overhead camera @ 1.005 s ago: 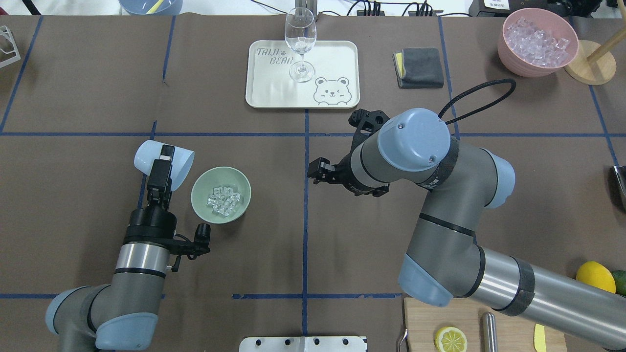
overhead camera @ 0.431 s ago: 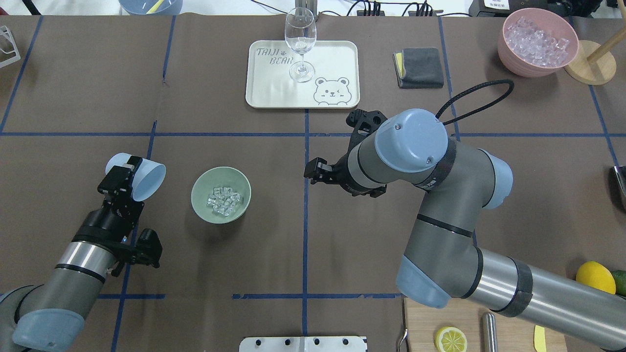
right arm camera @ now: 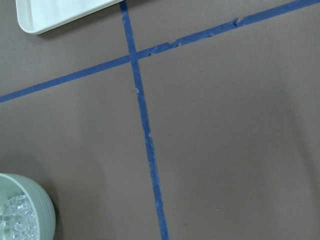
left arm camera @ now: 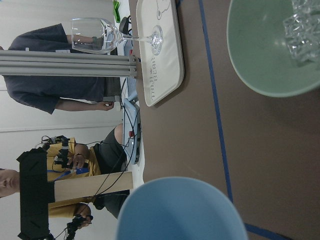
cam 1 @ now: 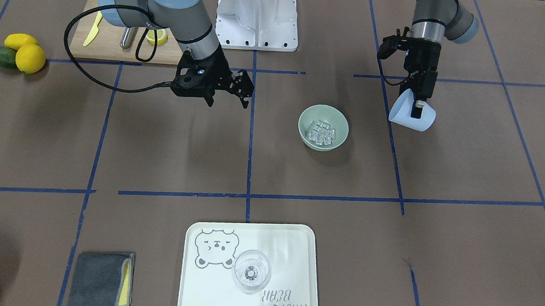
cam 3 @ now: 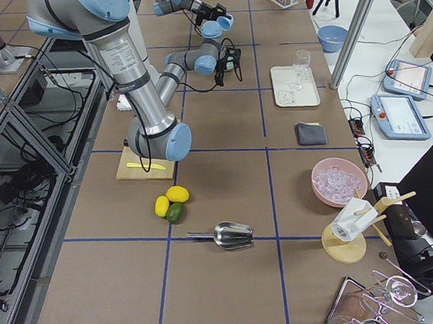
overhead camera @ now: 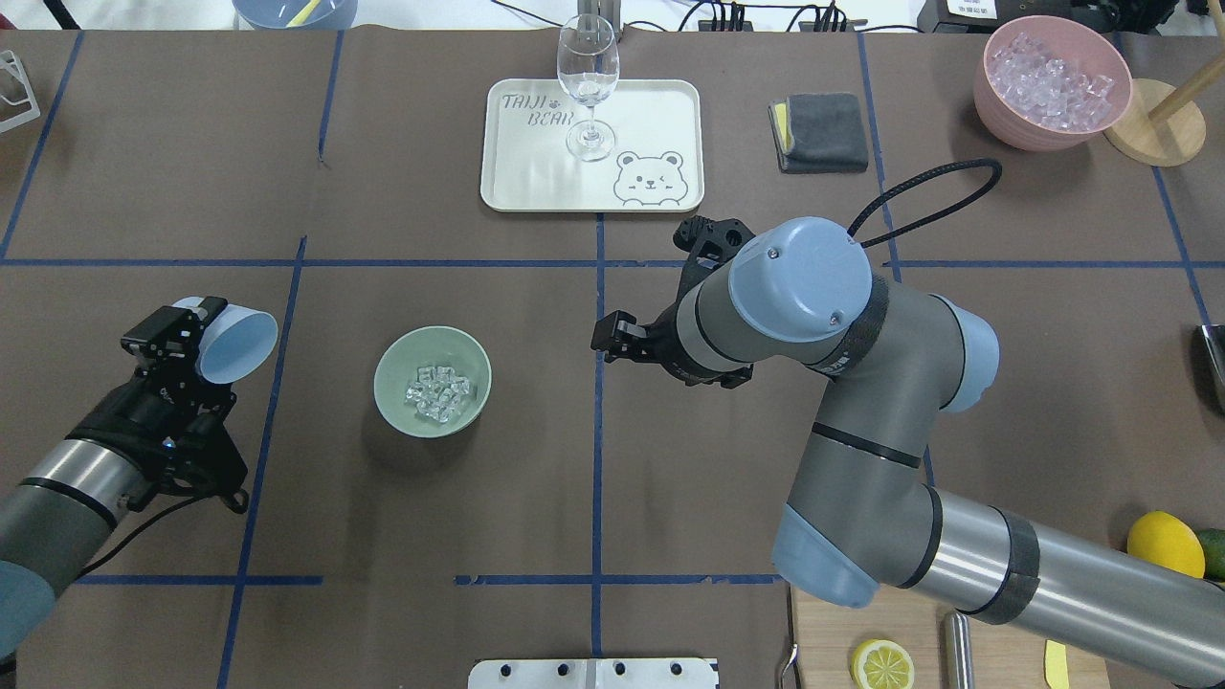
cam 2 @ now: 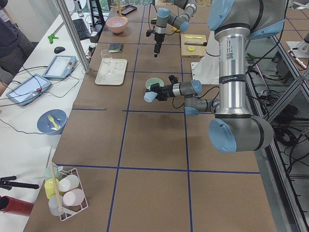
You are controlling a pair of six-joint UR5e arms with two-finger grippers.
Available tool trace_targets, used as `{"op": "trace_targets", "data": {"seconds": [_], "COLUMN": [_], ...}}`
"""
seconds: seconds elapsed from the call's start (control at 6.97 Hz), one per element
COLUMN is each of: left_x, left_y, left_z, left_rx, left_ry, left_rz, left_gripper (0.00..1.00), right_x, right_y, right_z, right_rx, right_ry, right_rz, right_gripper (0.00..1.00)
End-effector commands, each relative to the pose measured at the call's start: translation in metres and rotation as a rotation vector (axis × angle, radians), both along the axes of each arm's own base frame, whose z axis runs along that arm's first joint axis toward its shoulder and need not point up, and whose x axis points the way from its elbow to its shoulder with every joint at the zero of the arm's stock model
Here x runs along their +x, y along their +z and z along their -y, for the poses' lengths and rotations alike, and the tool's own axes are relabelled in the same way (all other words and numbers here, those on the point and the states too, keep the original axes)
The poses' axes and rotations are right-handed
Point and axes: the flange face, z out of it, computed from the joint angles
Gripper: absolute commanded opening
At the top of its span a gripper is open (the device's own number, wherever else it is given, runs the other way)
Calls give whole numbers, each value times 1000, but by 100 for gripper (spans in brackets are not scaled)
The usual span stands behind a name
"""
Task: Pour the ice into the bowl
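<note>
The sage-green bowl (overhead camera: 388,368) stands left of the table's middle with a handful of clear ice cubes (overhead camera: 438,392) in it. It also shows in the front view (cam 1: 305,122) with the ice (cam 1: 321,134). My left gripper (overhead camera: 191,330) is shut on a light blue cup (overhead camera: 234,346), tilted on its side, well to the left of the bowl and apart from it. The front view shows the same gripper (cam 1: 418,107) and cup (cam 1: 409,119). The left wrist view shows the cup's rim (left arm camera: 180,210) and the bowl (left arm camera: 260,55). My right gripper (overhead camera: 605,340) is open and empty, right of the bowl.
A white tray (overhead camera: 651,115) with a wine glass (overhead camera: 588,86) stands at the back middle. A grey cloth (overhead camera: 820,131) and a pink bowl of ice (overhead camera: 995,105) are at the back right. A cutting board (overhead camera: 823,632) with a lemon half (overhead camera: 881,663) is front right.
My left arm has swung the tilted cup to the left, away from the bowl. The ice stays in the bowl. My right gripper has shifted slightly left.
</note>
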Motion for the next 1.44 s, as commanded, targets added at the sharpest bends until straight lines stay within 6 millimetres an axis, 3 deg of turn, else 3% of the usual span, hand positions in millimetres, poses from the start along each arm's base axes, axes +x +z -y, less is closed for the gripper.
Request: {"op": "trace_targets", "data": {"seconds": [0.0,0.29,0.72,0.86,1.0,1.15,1.29], "left_x": [-54,-76,-79,-80,-86,-91,-97], "left_y": [22,45,48,61,63,74,113], "left_z": [-8,-17,-16,-15,-15,-16,-13], "left_rx": [-169,-367,-614,-659,-712,-743,-700], "left_ry": [-4,-66,-185,-224,-244,-240,-343], "left_rz": [-256,-569,-1051,-1125,-1345,-1454,-1522], "left_gripper": [0,0,0,0,0,0,0], "right_x": [-2,-2,-3,-3,-5,-6,-6], "right_y": [-1,-1,-4,-3,-3,-3,-3], "right_z": [-2,-2,-1,-1,-4,-5,-5], "right_rx": [4,4,4,3,4,4,3], "right_ry": [1,0,-1,-2,-6,-7,-8], "right_rz": [1,1,2,1,1,1,1], "right_gripper": [100,100,100,100,100,100,100]}}
